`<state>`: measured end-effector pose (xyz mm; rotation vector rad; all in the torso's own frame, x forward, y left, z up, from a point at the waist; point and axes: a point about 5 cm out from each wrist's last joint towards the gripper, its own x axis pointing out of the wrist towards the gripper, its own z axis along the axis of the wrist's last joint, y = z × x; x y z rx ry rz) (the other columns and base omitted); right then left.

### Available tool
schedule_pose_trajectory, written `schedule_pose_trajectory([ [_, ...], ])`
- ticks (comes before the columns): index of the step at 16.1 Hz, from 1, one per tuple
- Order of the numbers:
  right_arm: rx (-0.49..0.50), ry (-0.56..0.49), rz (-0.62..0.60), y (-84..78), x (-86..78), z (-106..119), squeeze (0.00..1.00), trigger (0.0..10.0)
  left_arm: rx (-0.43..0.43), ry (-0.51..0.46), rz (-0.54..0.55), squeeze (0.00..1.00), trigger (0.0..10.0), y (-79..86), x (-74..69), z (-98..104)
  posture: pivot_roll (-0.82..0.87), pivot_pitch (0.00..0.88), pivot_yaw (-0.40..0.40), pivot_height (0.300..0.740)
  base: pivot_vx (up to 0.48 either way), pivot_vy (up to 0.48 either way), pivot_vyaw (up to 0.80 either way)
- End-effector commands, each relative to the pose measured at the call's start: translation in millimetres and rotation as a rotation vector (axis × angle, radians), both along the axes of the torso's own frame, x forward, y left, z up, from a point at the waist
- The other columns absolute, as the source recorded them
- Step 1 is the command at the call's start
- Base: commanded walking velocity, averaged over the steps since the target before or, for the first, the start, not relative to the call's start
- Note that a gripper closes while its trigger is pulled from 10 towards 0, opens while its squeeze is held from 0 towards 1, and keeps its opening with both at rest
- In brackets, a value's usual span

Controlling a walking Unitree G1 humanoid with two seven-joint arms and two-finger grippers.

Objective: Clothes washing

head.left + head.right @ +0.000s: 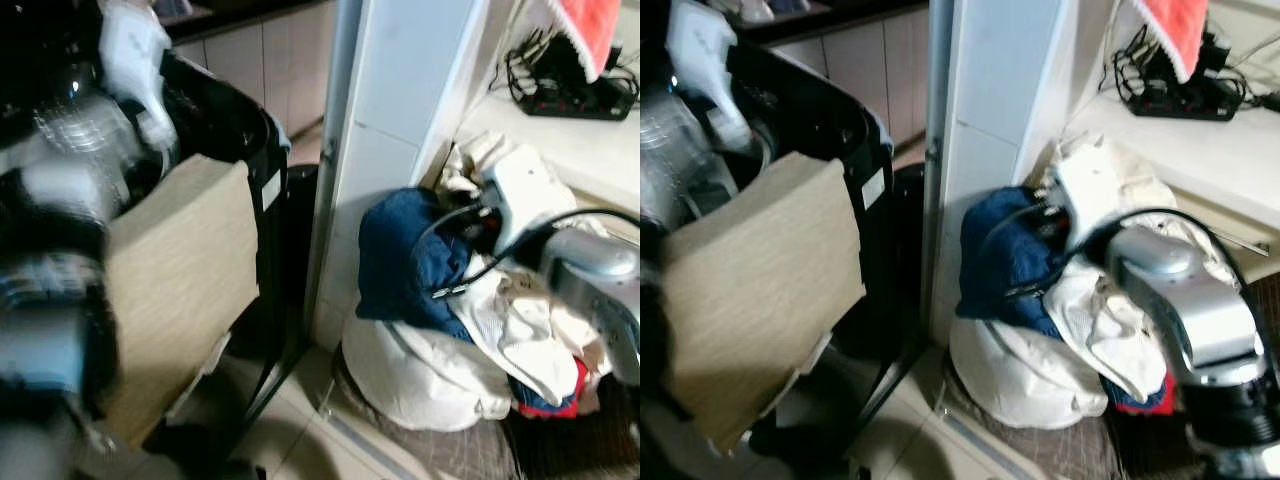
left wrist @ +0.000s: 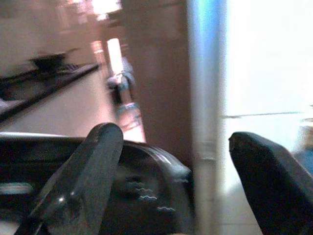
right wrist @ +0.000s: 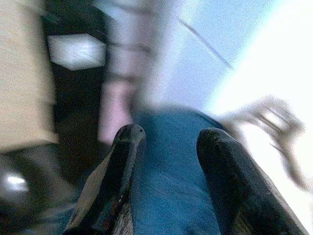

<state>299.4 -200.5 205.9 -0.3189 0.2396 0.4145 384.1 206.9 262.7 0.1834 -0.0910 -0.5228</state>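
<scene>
my right gripper point(image 3: 168, 147) over blue garment point(image 1: 405, 255) atop laundry pile point(image 1: 450, 380), fingers parted, nothing held. soft, limp, light; pinch bunched fold near top. left gripper point(image 2: 176, 161) spread wide, empty.

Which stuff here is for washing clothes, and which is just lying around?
For the washing:
- blue garment, with the right pincer open just above it
- white clothes piled under it
- black washing machine

Just lying about:
- beige cardboard sheet
- power strip with cables
- red cloth
</scene>
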Motion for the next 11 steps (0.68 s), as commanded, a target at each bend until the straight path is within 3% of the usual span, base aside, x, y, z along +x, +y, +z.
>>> schedule_pose_trajectory([
  [1, -0.059, -0.043, -0.118, -21.0, 3.5, 4, 1.0, 10.0, -0.02, -0.046, -0.09, 0.0, 10.0, -17.7, -8.6, 5, -0.07, 0.011, -0.033, 0.74, 0.0, 0.0, 0.0],
  [2, -0.071, -0.085, -0.209, -35.4, 8.8, 6, 1.0, 10.0, -0.043, -0.033, -0.163, 0.0, 10.0, -34.7, -18.8, -7, -0.07, 0.014, -0.032, 0.74, 0.0, 0.0, 0.0],
  [4, -0.112, -0.124, -0.331, -55.7, 17.9, 7, 1.0, 10.0, -0.087, -0.005, -0.211, 0.0, 10.0, -55.0, -29.6, -19, -0.08, 0.016, -0.03, 0.74, 0.0, 0.0, 0.0],
  [7, -0.251, -0.031, -0.317, -70.5, 24.4, -11, 1.0, 10.0, -0.147, 0.068, -0.29, 0.0, 10.0, -76.4, -46.4, -29, -0.07, 0.022, -0.033, 0.74, 0.0, 0.0, 0.0],
  [11, -0.48, 0.034, -0.298, -86.1, 25.9, -33, 1.0, 10.0, -0.122, 0.175, -0.558, 0.0, 10.0, -98.0, -84.6, -43, -0.07, 0.02, -0.032, 0.74, 0.0, 0.0, 0.0],
])
